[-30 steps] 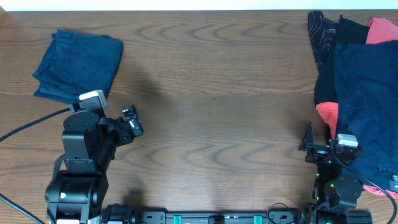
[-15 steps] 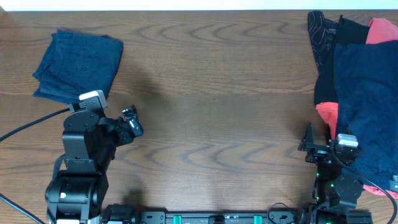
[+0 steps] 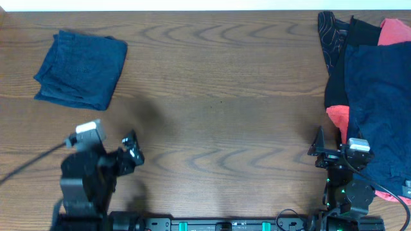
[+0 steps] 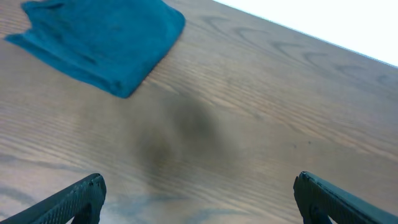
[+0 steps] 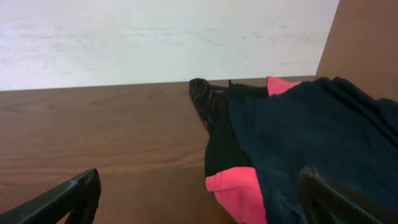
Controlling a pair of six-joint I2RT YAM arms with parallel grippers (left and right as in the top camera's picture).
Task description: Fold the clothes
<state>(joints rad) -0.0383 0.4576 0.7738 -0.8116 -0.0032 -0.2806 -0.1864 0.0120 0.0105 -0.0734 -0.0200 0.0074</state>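
A folded navy garment [image 3: 80,69] lies at the far left of the table; it also shows in the left wrist view [image 4: 102,38]. A pile of unfolded clothes [image 3: 376,96] sits at the right edge: navy cloth on top [image 5: 323,143], a black patterned piece [image 3: 331,35] and coral-red pieces [image 5: 239,193]. My left gripper [image 3: 131,151] is open and empty, below and right of the folded garment, with its fingertips [image 4: 81,196] wide apart over bare wood. My right gripper [image 3: 327,149] is open and empty at the pile's near left edge.
The brown wooden table [image 3: 218,96] spans the view. A black cable [image 3: 26,163] runs off the left arm toward the left edge. A white wall [image 5: 168,37] stands beyond the far table edge.
The left arm has drawn back toward the near edge and lower, away from the folded navy garment. The right arm and the pile have not moved.
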